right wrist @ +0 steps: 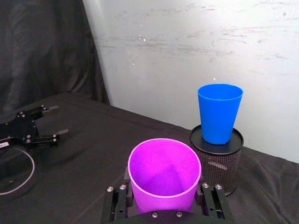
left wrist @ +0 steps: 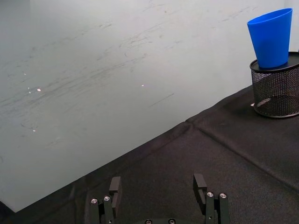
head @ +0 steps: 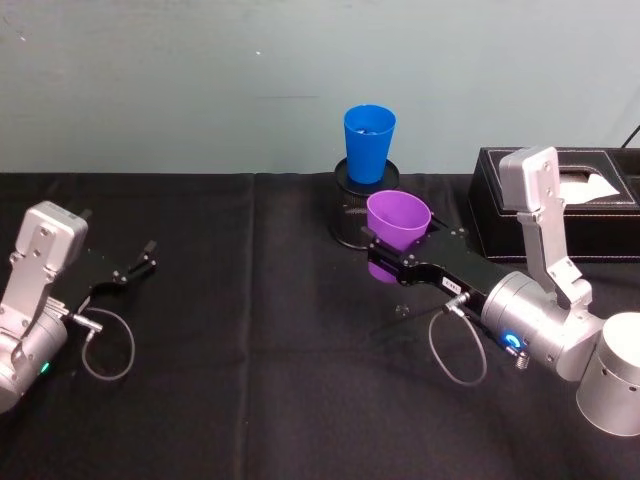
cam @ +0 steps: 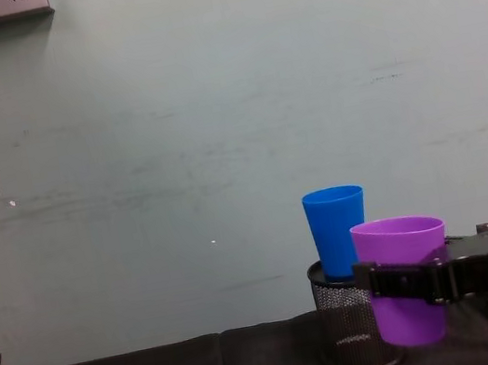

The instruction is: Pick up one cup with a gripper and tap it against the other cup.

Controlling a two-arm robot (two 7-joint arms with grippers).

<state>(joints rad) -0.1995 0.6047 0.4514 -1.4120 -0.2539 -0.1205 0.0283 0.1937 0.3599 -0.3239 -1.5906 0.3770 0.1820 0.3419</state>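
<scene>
Soft, even indoor light; faint shadows.

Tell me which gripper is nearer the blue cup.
Right. The right gripper, shut on the purple cup, hangs just in front of the blue cup atop the mesh holder; the open left gripper is far off at the table's left side.

The purple cup [head: 398,228] is smooth, with a wide open top. It sits straight up, off the table, squeezed on both sides by the right gripper [head: 385,255]. The blue cup [head: 368,140] is about the same size and stands upright on a black mesh holder [head: 350,215] just behind it
</scene>
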